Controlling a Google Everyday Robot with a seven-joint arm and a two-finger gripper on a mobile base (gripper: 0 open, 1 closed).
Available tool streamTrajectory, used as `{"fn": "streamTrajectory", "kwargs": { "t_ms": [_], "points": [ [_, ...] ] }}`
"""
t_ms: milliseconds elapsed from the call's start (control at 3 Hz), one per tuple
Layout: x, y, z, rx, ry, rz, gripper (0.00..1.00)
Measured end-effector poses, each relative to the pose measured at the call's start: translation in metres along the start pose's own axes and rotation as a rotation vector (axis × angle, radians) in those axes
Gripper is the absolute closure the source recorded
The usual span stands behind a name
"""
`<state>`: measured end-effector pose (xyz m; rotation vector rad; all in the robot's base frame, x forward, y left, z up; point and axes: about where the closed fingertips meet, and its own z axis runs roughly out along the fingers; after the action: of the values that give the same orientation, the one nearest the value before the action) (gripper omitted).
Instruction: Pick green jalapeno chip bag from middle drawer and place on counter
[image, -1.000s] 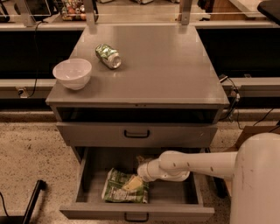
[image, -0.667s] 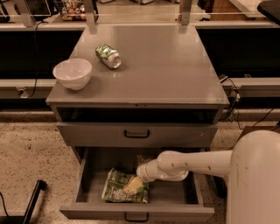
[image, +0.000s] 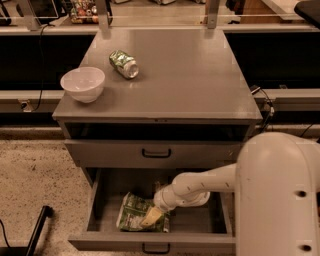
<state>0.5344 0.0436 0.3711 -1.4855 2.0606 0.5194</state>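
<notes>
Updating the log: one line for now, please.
gripper | in open middle drawer, at green jalapeno chip bag | bag not yet on counter

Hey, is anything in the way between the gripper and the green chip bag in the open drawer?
Nothing visible does. The gripper sits inside the middle drawer, directly over one edge of the green jalapeno chip bag.

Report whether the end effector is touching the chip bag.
Cannot tell. Camera view: end effector overlaps the chip bag in the drawer; contact itself hidden.
</notes>
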Motion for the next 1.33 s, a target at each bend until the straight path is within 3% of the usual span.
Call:
{"fn": "streamTrajectory", "kwargs": {
  "t_ms": [333,667,1333],
  "points": [
    [0.0106,0.0092,0.0085,-0.041,0.037,-0.013,0.18],
    [0.0158,0.0146,0.0141,-0.087,0.009,0.007,0.41],
    [0.0138,0.0163,0.0133,-0.107,-0.018,0.021,0.88]
  ]
}}
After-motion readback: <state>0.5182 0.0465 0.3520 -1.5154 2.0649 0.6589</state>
